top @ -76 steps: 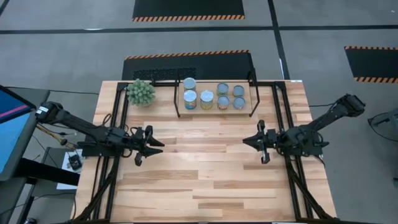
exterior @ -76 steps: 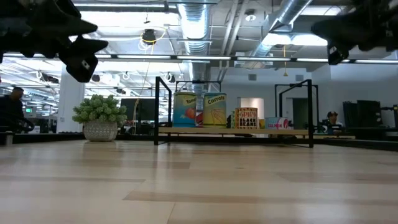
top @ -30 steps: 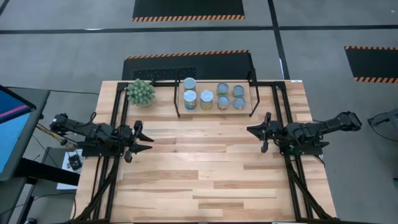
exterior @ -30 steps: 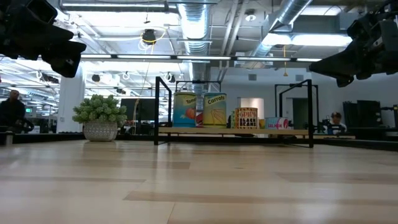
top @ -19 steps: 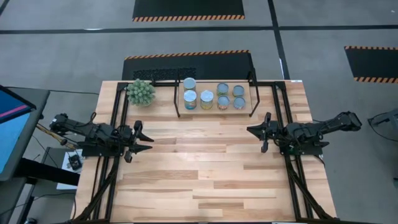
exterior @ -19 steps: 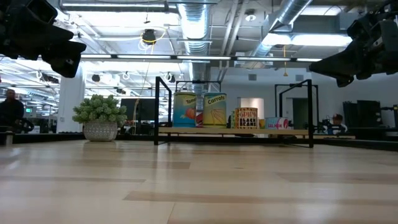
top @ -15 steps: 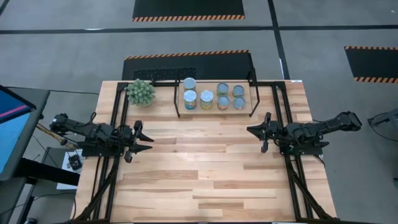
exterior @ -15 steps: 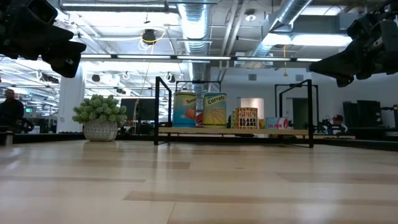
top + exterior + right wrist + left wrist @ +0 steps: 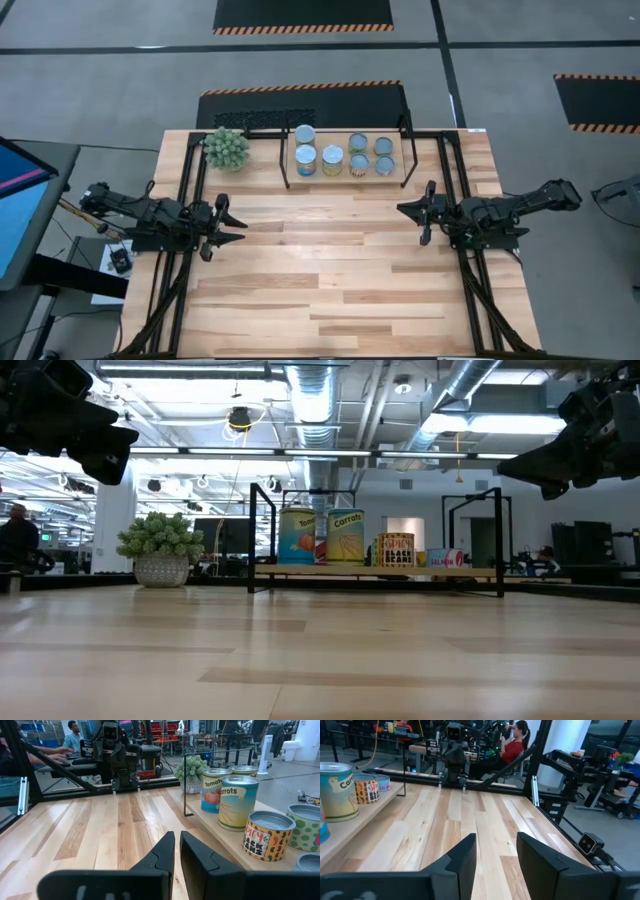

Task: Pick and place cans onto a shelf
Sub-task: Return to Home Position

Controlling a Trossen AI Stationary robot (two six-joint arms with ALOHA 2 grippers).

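**Cans gathered on shelf, arms held at the table's sides**

Most of the high view is filled by a light wood table (image 9: pixel 330 290), framed by black rails. The shelf (image 9: pixel 332 138), a low black rack with a pale board, is set at the upper middle of that frame, along the table's far edge.

The left arm is stretched in from the left edge of the frame at mid-height. The left gripper (image 9: pixel 238 232) is held above bare wood, well apart from the shelf. In its wrist view the two dark fingers (image 9: pixel 462 855) are seen spread, with a clear gap and nothing between them.

The right arm is mirrored at the right edge. The right gripper (image 9: pixel 403 210) is held below the shelf's right end and apart from it. In its wrist view the fingers (image 9: pixel 165 851) are seen drawn almost together, with only a thin slit left and nothing gripped.

A spiky green plant (image 9: pixel 227 148) in a pot is placed just left of the shelf.

Seven cans (image 9: pixel 332 158) are counted on the board, all upright. Three are grouped toward its left half and four are set in a square at its right.
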